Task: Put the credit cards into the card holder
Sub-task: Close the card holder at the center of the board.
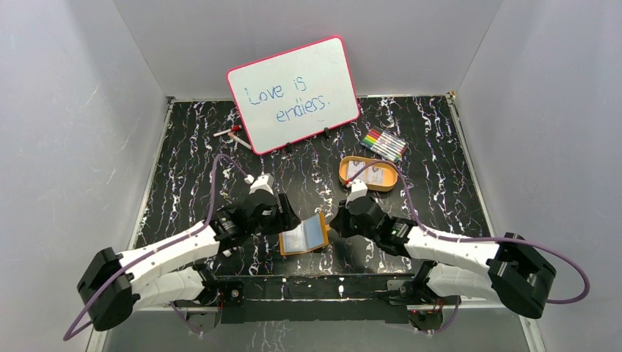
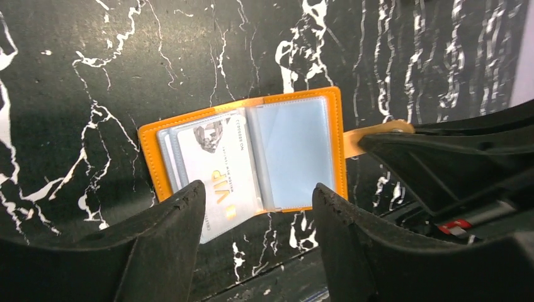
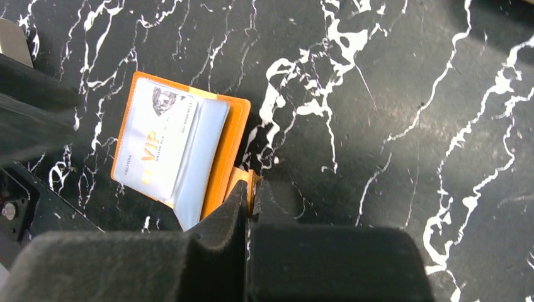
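The orange card holder lies open near the table's front edge, clear sleeves up. It also shows in the left wrist view and the right wrist view. A pale credit card printed "VIP" sits fully in its left sleeve. My right gripper is shut on the holder's orange snap tab. My left gripper is open and empty, over the holder's left side. More cards lie in the orange oval tray.
A pink-rimmed whiteboard stands at the back. A bundle of coloured markers lies right of it. A red marker lies at the board's left foot. The table's front rail runs just below the holder.
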